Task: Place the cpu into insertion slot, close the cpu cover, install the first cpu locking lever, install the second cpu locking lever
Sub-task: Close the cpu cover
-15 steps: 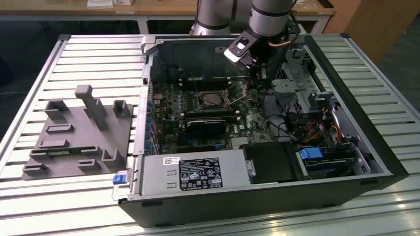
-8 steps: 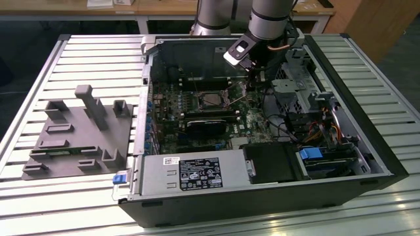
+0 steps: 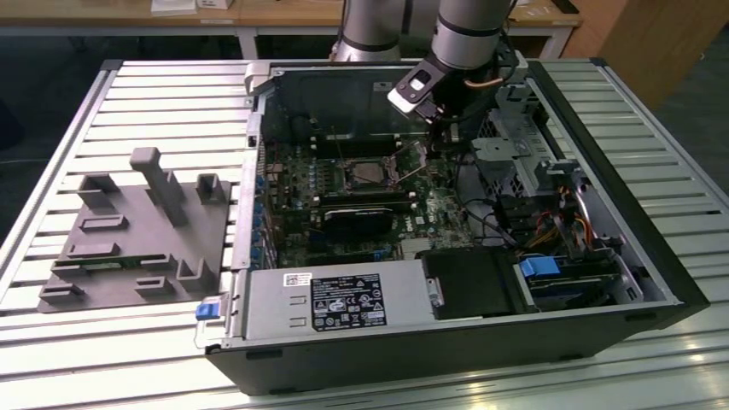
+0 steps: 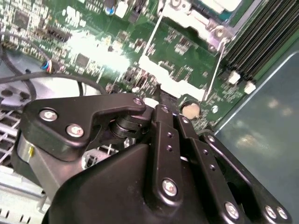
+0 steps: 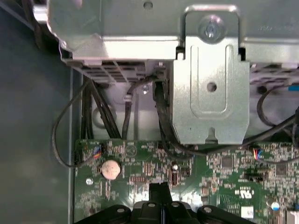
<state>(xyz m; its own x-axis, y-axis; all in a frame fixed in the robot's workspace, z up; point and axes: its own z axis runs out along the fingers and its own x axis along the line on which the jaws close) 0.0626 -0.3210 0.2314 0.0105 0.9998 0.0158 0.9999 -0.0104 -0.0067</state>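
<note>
The cpu (image 3: 367, 175) looks already seated in the slot (image 3: 341, 177), and the fingers (image 5: 155, 191) are seen pinched together with nothing held – probably so a narrow tip can be pushed against the open cpu cover beside it.

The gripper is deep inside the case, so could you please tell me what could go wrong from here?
The gripper hangs low over the board near the coin cell; a low move might scrape parts. Black cables run close by and could snag. The thin lever might bend if clipped.
</note>
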